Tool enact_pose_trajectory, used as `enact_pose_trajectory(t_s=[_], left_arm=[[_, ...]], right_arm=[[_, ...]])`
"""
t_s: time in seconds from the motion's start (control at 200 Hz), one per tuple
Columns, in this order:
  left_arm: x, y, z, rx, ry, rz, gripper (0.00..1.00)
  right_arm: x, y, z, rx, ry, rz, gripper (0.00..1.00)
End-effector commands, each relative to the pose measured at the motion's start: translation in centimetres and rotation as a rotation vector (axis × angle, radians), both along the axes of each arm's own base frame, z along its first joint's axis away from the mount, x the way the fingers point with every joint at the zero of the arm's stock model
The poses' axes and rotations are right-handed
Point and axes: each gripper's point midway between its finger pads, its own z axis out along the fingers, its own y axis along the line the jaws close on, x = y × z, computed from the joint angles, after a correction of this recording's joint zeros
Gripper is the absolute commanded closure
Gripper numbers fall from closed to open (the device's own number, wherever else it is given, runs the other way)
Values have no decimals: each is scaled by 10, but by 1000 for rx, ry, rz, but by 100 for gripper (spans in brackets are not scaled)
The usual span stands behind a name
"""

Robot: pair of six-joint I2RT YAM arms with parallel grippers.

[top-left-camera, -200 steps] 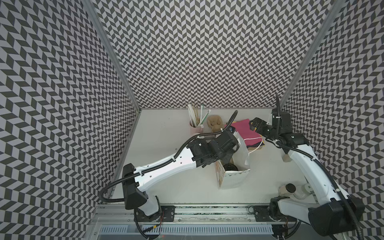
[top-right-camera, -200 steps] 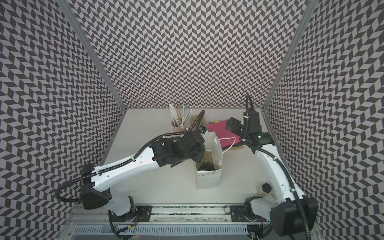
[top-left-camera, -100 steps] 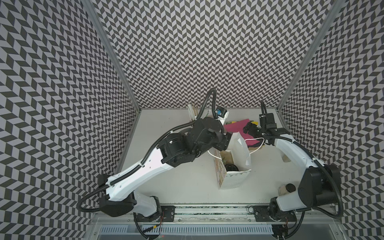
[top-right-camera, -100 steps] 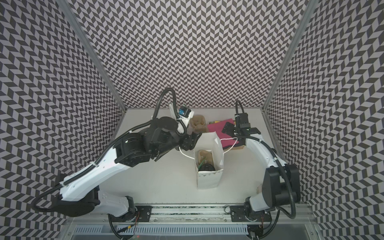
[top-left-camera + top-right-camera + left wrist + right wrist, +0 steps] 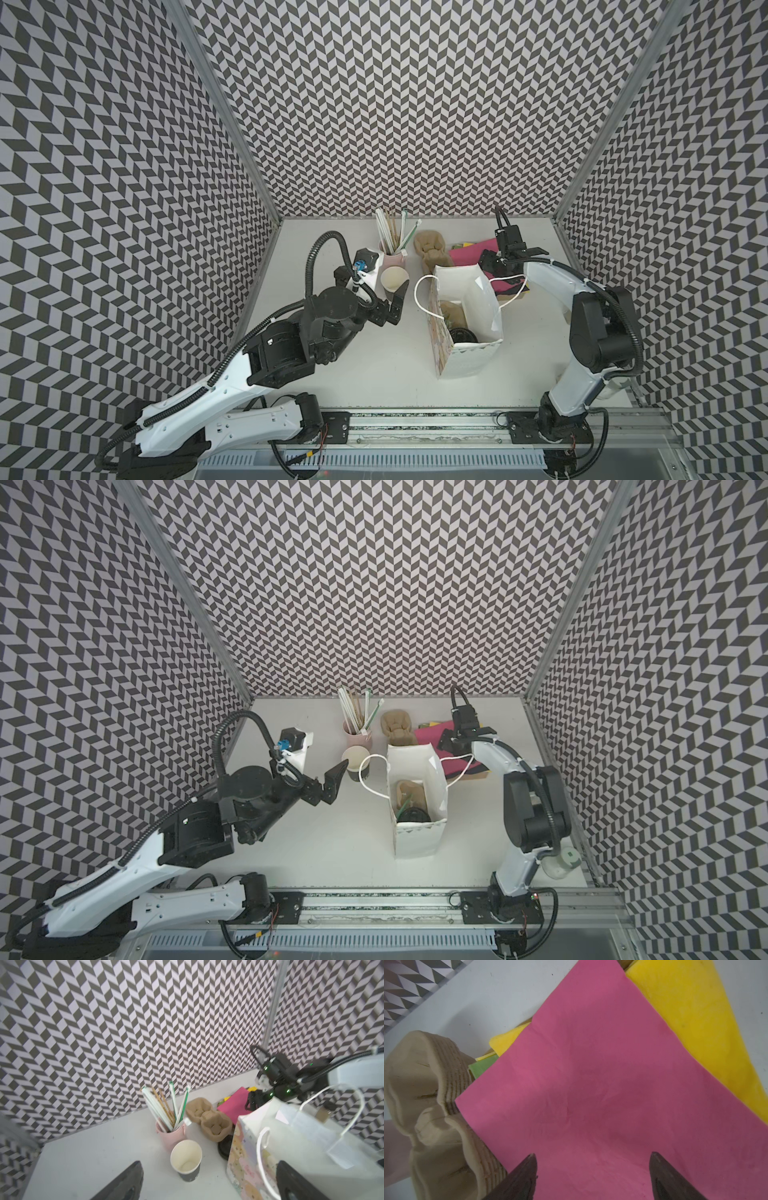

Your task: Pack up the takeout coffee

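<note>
Left gripper [image 5: 208,1165]: a second ago it was down at the bag mouth with the fingers close together. It is now drawn back and spread wide with nothing between the fingers. It hangs over the worktop left of the bag, just beside the lidless dark paper cup with a cream inside [image 5: 186,1157].
Takeout coffee [image 5: 462,334]: a dark grey paper cup with a black domed lid. It sits inside the white paper carrier bag [image 5: 478,291], at the end nearest the worktop's front edge. Only the lid shows from above, and it looks upright. No gripper touches it.
Bag contents: a brown moulded-pulp cup tray [image 5: 451,311] lies behind the coffee, and a green straw [image 5: 403,808] leans beside it.
Bag: stands upright about mid-worktop, mouth open, cord handles flopped out to both sides.
Right gripper [image 5: 592,1155]: it is at the stack near the worktop's back right corner, as it was a second ago. It is poised over the pink square napkin [image 5: 591,1074], which lies on the yellow napkin [image 5: 685,1012]. The jaws are apart and nothing is pinched. Whether it touches the napkin, I cannot tell.
Reading: the release is done and the coffee is in the bag, so the main packing step looks complete. The right arm seems to be after a napkin to add.
Watch: lifting the pink napkin may drag the yellow one with it.
</note>
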Motion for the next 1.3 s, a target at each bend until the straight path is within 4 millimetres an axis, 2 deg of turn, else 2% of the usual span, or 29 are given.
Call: enact_pose_trajectory(t_s=[0.0,0.065,0.135,0.28,0.345,0.396,0.766,1.046,1.292], left_arm=[[8,29,-2,-35,-71,115,0],[10,38,-13,-49,-76,143,0],[11,44,-25,-60,-79,166,0],[11,61,-33,-118,-102,231,0],[11,66,-35,-134,-104,248,0],[12,68,-37,-142,-100,259,0],[13,71,-44,-154,-92,264,0],[11,72,-46,-163,-95,254,0],[10,70,-46,-169,-93,240,0]], right_arm=[[18,0,2,-37,-53,0,19],[20,1,-5,-40,-37,4,21],[23,2,-11,-46,-27,10,27],[25,1,-21,-61,-13,10,38],[25,1,-23,-60,-13,12,39],[25,1,-25,-59,-13,12,46],[22,6,-38,-40,6,33,67],[18,6,-59,-35,45,40,75],[17,9,-54,-18,29,48,90]])
